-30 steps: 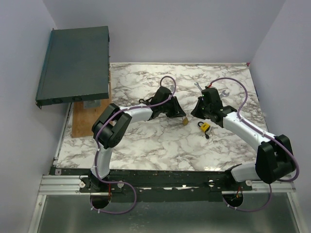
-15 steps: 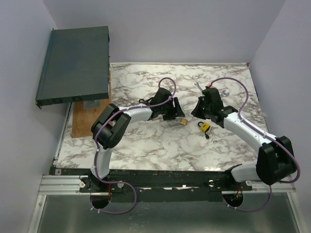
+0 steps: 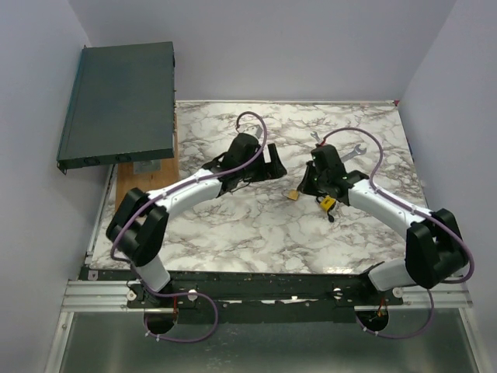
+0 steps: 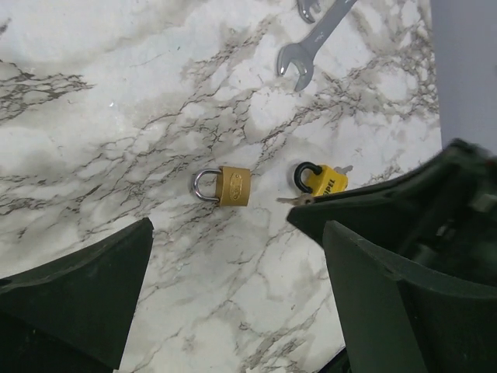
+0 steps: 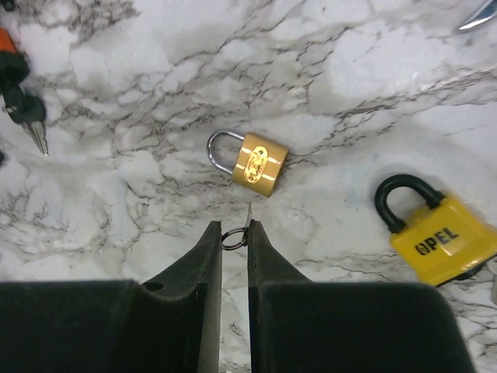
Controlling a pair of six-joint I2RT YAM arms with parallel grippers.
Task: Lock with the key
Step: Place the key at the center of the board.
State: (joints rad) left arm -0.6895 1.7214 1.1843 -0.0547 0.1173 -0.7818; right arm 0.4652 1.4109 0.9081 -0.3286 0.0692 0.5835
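Observation:
A small brass padlock (image 3: 294, 194) (image 4: 223, 186) (image 5: 258, 164) lies flat on the marble table, nothing holding it. My right gripper (image 3: 309, 188) (image 5: 234, 229) is shut on a thin key (image 5: 249, 214) with its ring (image 5: 234, 238). The key's tip points at the padlock's body, a short gap away. In the left wrist view the key (image 4: 293, 200) sticks out of the right gripper's dark tip. My left gripper (image 3: 273, 165) (image 4: 237, 233) stands wide open and empty, back from the padlock to its upper left.
A yellow padlock (image 3: 327, 203) (image 5: 443, 233) with a black shackle lies just right of the brass one. Two wrenches (image 3: 353, 151) (image 4: 311, 39) lie farther back. Spare keys (image 5: 23, 109) lie to one side. A dark green box (image 3: 116, 101) rests on a wooden block (image 3: 140, 186) at the left.
My left gripper has opened, let go of the brass padlock and drawn back to the upper left. The right gripper with the key has shifted left toward the padlock.

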